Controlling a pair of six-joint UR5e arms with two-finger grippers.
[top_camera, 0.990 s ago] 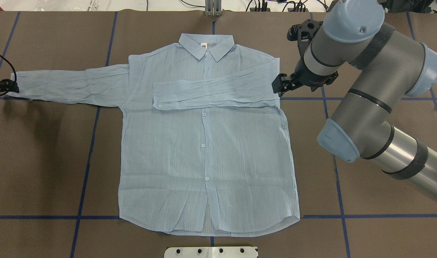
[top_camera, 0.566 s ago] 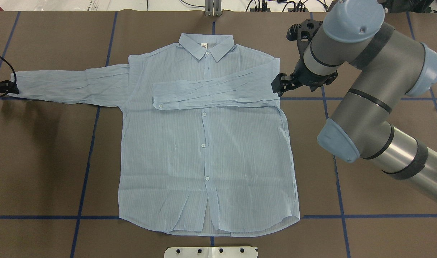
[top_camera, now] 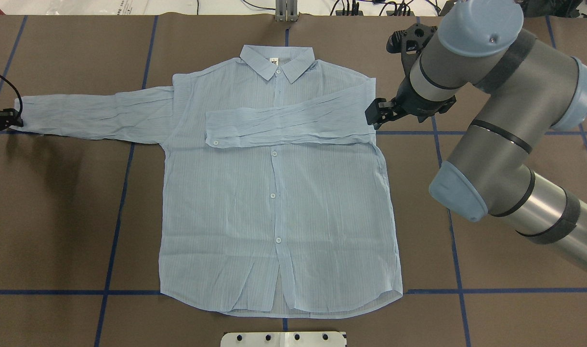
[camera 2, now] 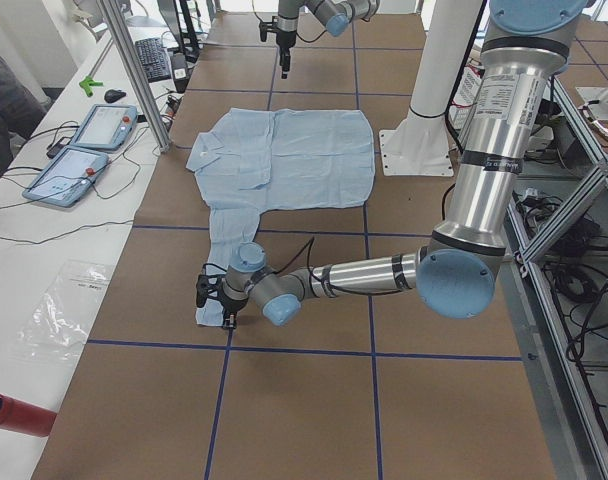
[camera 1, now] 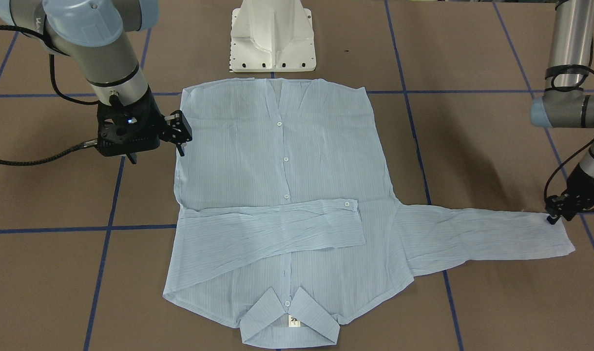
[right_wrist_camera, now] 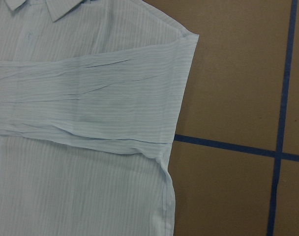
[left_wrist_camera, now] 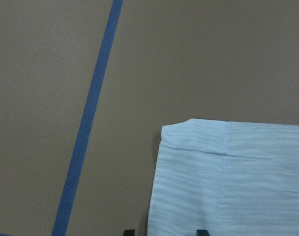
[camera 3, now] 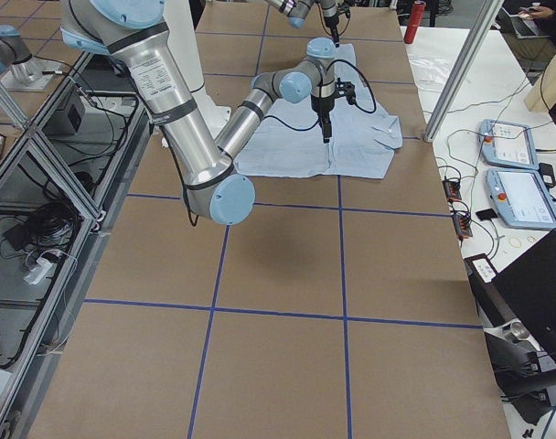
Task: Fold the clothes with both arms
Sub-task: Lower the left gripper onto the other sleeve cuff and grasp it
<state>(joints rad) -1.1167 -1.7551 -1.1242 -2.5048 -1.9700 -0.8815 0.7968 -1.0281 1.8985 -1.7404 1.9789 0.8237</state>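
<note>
The pale-blue striped shirt (top_camera: 274, 207) lies flat and buttoned on the brown table, collar (top_camera: 277, 60) at the far side. One sleeve (top_camera: 288, 125) is folded across the chest. The other sleeve (top_camera: 96, 115) stretches straight out to the overhead view's left. My left gripper (top_camera: 4, 118) stands at that sleeve's cuff (left_wrist_camera: 238, 172). In the left wrist view its two fingertips (left_wrist_camera: 202, 232) are apart, with the cuff's edge between them. My right gripper (top_camera: 376, 115) hangs open just outside the shirt's folded shoulder edge (right_wrist_camera: 181, 78), holding nothing.
The white pedestal base (camera 1: 272, 36) stands at the shirt's hem side. Blue tape lines (top_camera: 115, 217) cross the table. A side bench holds teach pendants (camera 2: 84, 150) and a red cylinder (camera 2: 14, 415). A metal post (camera 2: 134, 70) rises at the table's edge.
My left gripper has closed partway at the cuff. The right arm's elbow has shifted a little while its gripper stays by the shoulder. The shirt has not moved.
</note>
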